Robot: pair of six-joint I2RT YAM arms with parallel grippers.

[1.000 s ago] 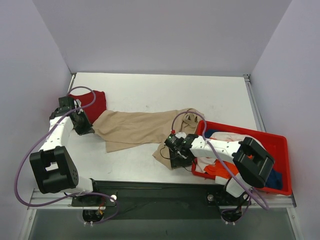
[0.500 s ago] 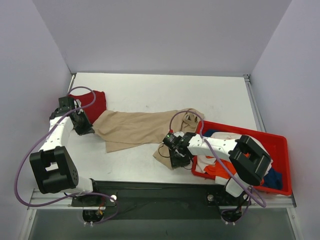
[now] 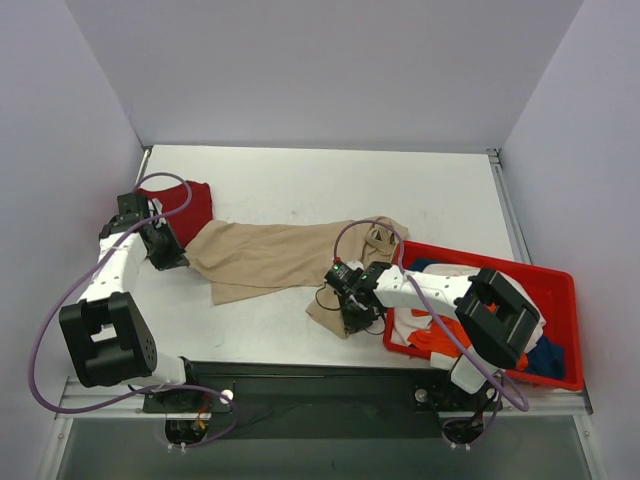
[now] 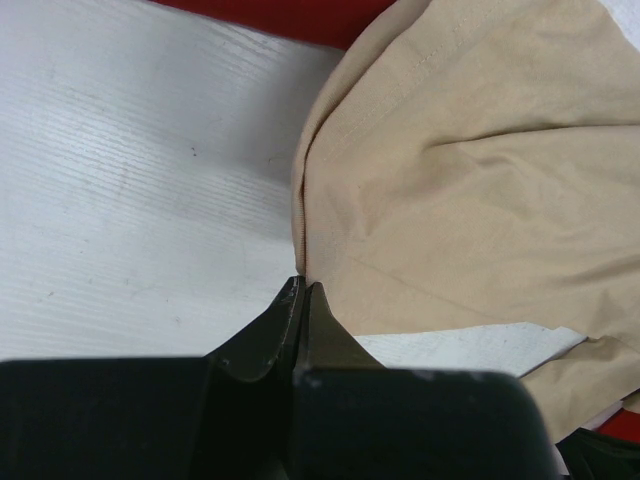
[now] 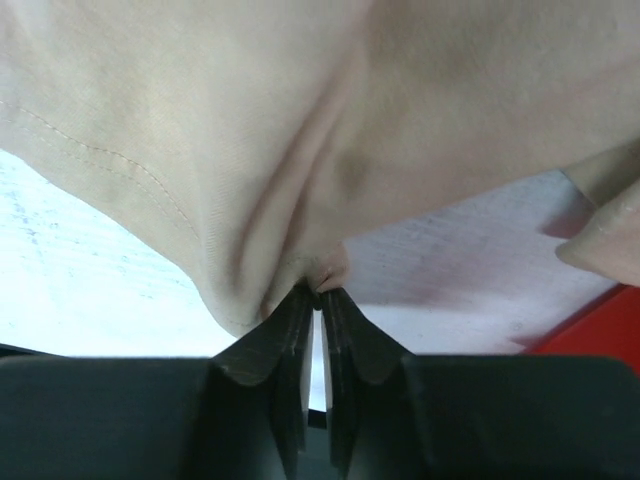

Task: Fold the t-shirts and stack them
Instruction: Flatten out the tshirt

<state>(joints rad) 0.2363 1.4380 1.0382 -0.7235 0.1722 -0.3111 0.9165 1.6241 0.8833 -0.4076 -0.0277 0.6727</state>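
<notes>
A large beige t-shirt [image 3: 275, 258] lies stretched across the table from left to right. My left gripper [image 3: 182, 257] is shut on its left edge; the pinched hem shows in the left wrist view [image 4: 303, 285], beside a dark red t-shirt [image 3: 186, 207]. My right gripper [image 3: 350, 312] is shut on the beige shirt's near right part, and a bunch of cloth sits between the tips in the right wrist view [image 5: 320, 288]. White [image 3: 452, 274], orange [image 3: 432, 338] and blue [image 3: 547, 358] shirts lie in the bin.
A red plastic bin [image 3: 558, 285] stands at the right front of the table, its corner touching the beige shirt. Its red edge shows in the right wrist view [image 5: 590, 320]. White walls close in the table on three sides.
My right gripper has slid a little to the left and closed on the beige shirt's near right part. The left arm has not moved.
</notes>
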